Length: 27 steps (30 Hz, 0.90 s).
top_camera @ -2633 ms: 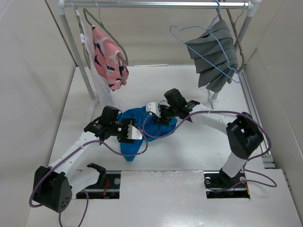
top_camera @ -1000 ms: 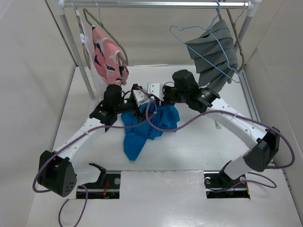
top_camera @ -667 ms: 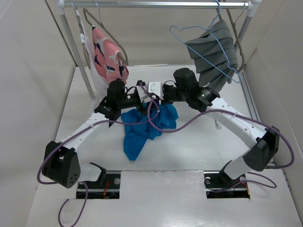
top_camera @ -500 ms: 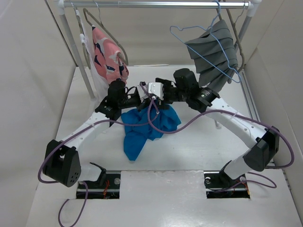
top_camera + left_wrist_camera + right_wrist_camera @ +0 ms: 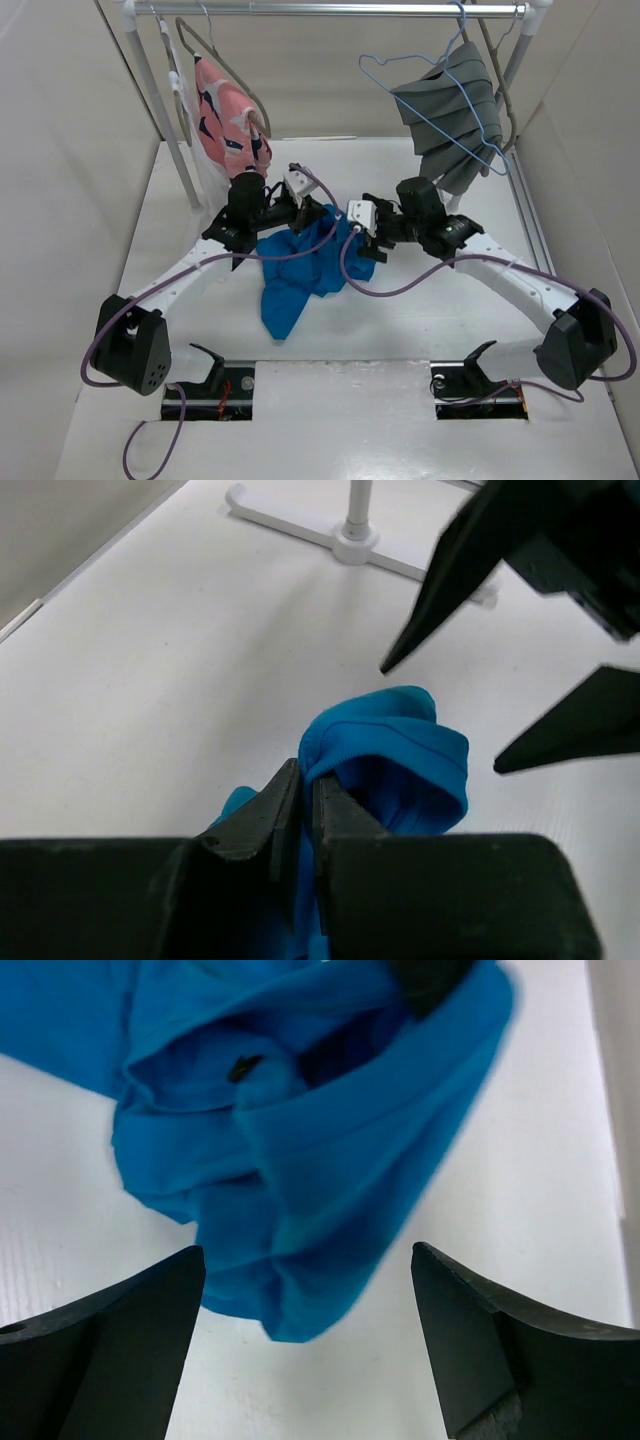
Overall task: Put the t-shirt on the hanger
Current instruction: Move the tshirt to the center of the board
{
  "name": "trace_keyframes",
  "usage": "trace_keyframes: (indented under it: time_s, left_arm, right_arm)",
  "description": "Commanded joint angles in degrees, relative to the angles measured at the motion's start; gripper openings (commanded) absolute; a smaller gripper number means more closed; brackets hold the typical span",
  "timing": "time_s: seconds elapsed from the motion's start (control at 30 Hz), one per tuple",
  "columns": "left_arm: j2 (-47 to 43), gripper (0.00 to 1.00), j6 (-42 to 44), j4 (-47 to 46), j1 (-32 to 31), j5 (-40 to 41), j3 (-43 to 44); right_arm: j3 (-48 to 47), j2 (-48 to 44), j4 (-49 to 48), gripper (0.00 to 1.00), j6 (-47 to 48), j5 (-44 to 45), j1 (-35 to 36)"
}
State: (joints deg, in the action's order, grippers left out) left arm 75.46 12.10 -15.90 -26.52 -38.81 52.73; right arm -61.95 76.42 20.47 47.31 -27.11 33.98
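Left gripper (image 5: 305,780) jaws closed on a fold of the t-shirt (image 5: 295,270), which trails down to the tabletop (image 5: 430,320). Right gripper (image 5: 362,235) jaws open beside the cloth, gripping nothing.

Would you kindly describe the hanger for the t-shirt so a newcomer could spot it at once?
Find the clothes rail across the top, then go to its right end, where pleated grey cloth hangs. The hanger is the thin light-blue wire triangle hooked there, crossing in front of that cloth; the other hangers on the rail are thicker and grey-brown.
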Motion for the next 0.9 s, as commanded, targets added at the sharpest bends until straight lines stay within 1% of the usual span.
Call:
trace_keyframes:
  time_s: [0.0, 0.1, 0.2, 0.23, 0.27, 0.3, 0.33, 0.4, 0.43, 0.47, 0.5, 0.53, 0.57, 0.63, 0.67, 0.7, 0.73, 0.77, 0.87]
  left_arm:
    - [-1.7, 0.0, -6.5, -6.2, 0.2, 4.7, -0.3]
    - [-1.7, 0.0, -8.0, -6.8, 0.2, 5.2, 0.2]
    - [-1.7, 0.0, -8.7, -6.2, 0.2, 5.2, 0.2]
    - [-1.7, 0.0, -8.7, -5.6, 0.2, 5.2, 0.7]
    - [-1.7, 0.0, -7.7, -5.0, 0.2, 5.2, 0.7]
    - [-2.3, 0.0, -6.7, -3.4, 0.2, 5.2, 0.7]
    - [-3.2, 0.0, -4.0, -2.5, 0.2, 5.2, 0.0]
    - [-4.3, 0.0, -0.8, -0.5, 0.2, 6.0, -1.0]
    - [-5.7, 0.0, 1.2, 1.6, 0.2, 6.5, -1.6]
    - [-6.5, 0.0, 3.4, 2.9, 0.2, 7.2, -2.9]
    - [-7.2, 0.0, 8.5, 4.1, 0.2, 7.2, -3.6]
    - [-8.9, 0.0, 11.0, 6.1, 0.2, 7.2, -4.3]
    - [-9.7, 0.0, 13.2, 6.9, 0.2, 7.2, -5.5]
    - [-11.0, 0.34, 16.6, 7.5, 0.2, 6.6, -6.2]
    - [-11.6, 0.54, 19.7, 7.6, 0.2, 6.6, -6.2]
    - [-12.3, 0.65, 20.7, 6.9, 0.2, 6.1, -6.2]
    - [-12.3, 0.75, 20.7, 6.2, 0.2, 6.1, -6.2]
    - [-12.3, 0.76, 20.7, 4.8, 0.2, 5.6, -5.5]
    - [-10.1, 0.78, 20.7, 4.7, 0.2, 2.9, -1.7]
  right_arm:
    - [1.9, 0.7, -5.7, 0.88, -0.1, -4.4, 1.2]
    - [1.5, 4.2, -11.6, 0.88, -0.6, -2.9, 1.2]
    - [-3.6, 10.9, -15.0, 0.81, -1.2, 2.1, 0.7]
    - [-5.4, 12.9, -15.6, 0.76, -1.8, 2.7, 0.1]
    - [-7.1, 14.8, -15.6, 0.62, -1.8, 1.5, -1.1]
    - [-11.0, 18.4, -15.6, 0.53, -2.5, 0.6, -1.7]
    - [-12.6, 20.4, -15.6, 0.32, -3.1, -1.2, -2.9]
    - [-15.6, 20.4, -15.6, 0.13, -3.1, -1.7, -3.6]
    - [-15.7, 20.4, -15.6, 0.01, -3.1, -1.7, -3.6]
    - [-16.2, 20.4, -15.6, 0.0, -3.1, -1.7, -3.6]
    - [-16.2, 19.0, -15.6, 0.0, -2.1, -2.8, -3.6]
    - [-15.7, 18.3, -15.6, 0.0, -0.8, -3.9, -3.6]
    - [-15.0, 17.8, -15.6, 0.0, -0.2, -7.2, -3.6]
    - [-15.0, 17.3, -14.8, 0.0, 1.2, -11.4, -3.0]
    - [-15.0, 17.3, -13.7, 0.0, 2.9, -12.8, -3.0]
    - [-15.6, 17.3, -12.3, 0.0, 3.9, -13.6, -2.4]
    - [-16.3, 17.9, -8.3, 0.0, 5.1, -13.6, -1.7]
    - [-18.3, 18.6, -6.1, 0.0, 7.8, -12.7, -1.7]
    - [-22.2, 20.0, 0.7, 0.0, 10.1, -11.4, -0.1]
